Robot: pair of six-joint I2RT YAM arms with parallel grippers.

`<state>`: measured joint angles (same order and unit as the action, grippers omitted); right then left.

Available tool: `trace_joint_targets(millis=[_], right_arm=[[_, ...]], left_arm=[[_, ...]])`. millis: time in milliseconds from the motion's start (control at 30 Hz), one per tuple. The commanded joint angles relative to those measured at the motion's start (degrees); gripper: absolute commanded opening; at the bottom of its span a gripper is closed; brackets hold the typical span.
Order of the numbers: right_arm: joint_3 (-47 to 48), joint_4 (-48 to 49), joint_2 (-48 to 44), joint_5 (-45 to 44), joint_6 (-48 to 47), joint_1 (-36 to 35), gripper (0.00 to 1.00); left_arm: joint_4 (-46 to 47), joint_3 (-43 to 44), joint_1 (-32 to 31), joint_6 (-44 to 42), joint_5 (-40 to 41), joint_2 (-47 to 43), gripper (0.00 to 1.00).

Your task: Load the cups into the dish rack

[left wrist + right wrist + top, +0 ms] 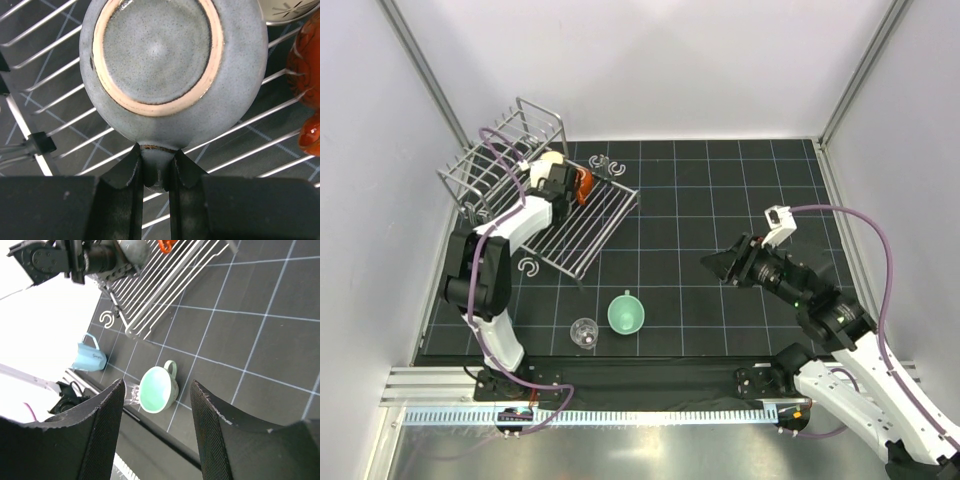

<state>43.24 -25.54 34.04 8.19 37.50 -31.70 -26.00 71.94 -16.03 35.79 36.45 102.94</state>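
The dish rack (585, 228) stands at the back left of the mat. My left gripper (157, 167) is shut on the handle of a grey cup (160, 55), which is bottom-up over the rack's flat bars (60, 135). Beside it in the rack are an orange-red cup (305, 75) and a cream cup (295, 10). A mint green cup (626, 314) and a clear glass (584, 332) stand on the mat near the front. My right gripper (715, 265) hangs open and empty above the mat, facing the mint cup (157, 390). A light blue cup (90, 356) stands near the left arm's base.
Small grey C-shaped clips lie on the mat: one (530, 265) by the rack's front corner, others (605, 163) behind the rack. The rack's taller basket section (525, 125) rises at the back left. Enclosure walls border the mat on all sides but the front.
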Motion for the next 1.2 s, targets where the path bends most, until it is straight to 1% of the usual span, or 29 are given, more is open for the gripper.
trace_joint_targets(millis=[0,100,133,200,233,267,300,367,400,467,533,700,733,867,900,1000,1033,1067,1167], right_arm=[[-0.96,5.32,1.11,3.24,1.79,-0.2,0.57],[-2.63,6.64,1.64,4.29,2.75,-0.2,0.57],[-2.99,7.17,1.9,4.64,2.85,-0.2,0.57],[-3.25,7.35,2.6,5.43,2.93,-0.2,0.57],[-3.25,7.35,3.04,5.7,2.76,-0.2,0.57],[-3.17,7.09,3.22,5.96,2.67,-0.2,0.57],[-2.99,6.73,3.75,6.05,2.5,-0.2,0.58],[-2.55,6.03,4.1,6.05,1.8,-0.2,0.58],[-2.46,5.77,4.36,6.14,1.62,-0.11,0.57],[-2.46,5.41,4.72,6.49,0.92,-0.2,0.58],[-2.55,5.06,5.77,7.37,0.21,-0.2,0.57],[-3.08,4.71,9.63,10.01,-0.76,-0.9,0.57],[-2.99,4.54,10.34,10.01,-1.02,-1.51,0.57],[-1.76,4.97,14.81,5.63,-0.93,-7.48,0.58],[-1.5,5.41,15.78,5.0,-0.67,-9.93,0.58],[-0.62,6.29,19.74,3.51,0.12,-13.19,0.59],[-0.36,6.64,20.62,3.24,0.21,-13.9,0.61],[-0.18,7.17,21.58,3.07,0.3,-14.96,0.66],[0.0,9.19,24.75,1.31,1.0,-17.77,0.7]], left_arm=[[4.47,4.34,-0.05,1.82,2.4,1.03,0.0],[4.2,5.14,-0.05,1.91,2.05,1.83,0.01],[4.11,5.31,0.04,2.0,1.96,2.18,0.08],[3.94,5.49,0.04,2.0,1.87,2.36,0.17],[3.76,5.49,0.04,2.18,1.87,2.18,0.27],[3.59,5.49,0.04,2.27,1.61,2.01,0.3],[3.59,5.4,0.04,2.44,1.52,1.83,0.38],[3.41,5.05,0.04,2.79,1.52,1.22,0.44],[3.5,4.96,0.04,2.88,1.17,0.95,0.5],[3.41,5.05,0.04,2.53,0.82,0.6,0.55],[3.06,5.23,-0.05,2.35,-0.14,0.25,0.57],[2.71,3.3,-0.05,3.14,-3.57,-2.38,0.6],[2.71,2.94,-0.05,3.06,-5.58,-3.0,0.61],[3.93,-0.83,-0.05,3.41,-10.86,-7.39,0.64],[4.2,-2.58,-0.05,3.84,-11.74,-9.57,0.65],[4.73,-5.75,-0.05,5.33,-15.61,-13.62,0.66],[4.64,-6.46,-0.05,5.6,-17.27,-14.68,0.66],[4.38,-7.42,-0.05,6.13,-20.33,-15.74,0.66],[4.38,-11.64,-0.05,8.76,-26.67,-20.31,0.67]])
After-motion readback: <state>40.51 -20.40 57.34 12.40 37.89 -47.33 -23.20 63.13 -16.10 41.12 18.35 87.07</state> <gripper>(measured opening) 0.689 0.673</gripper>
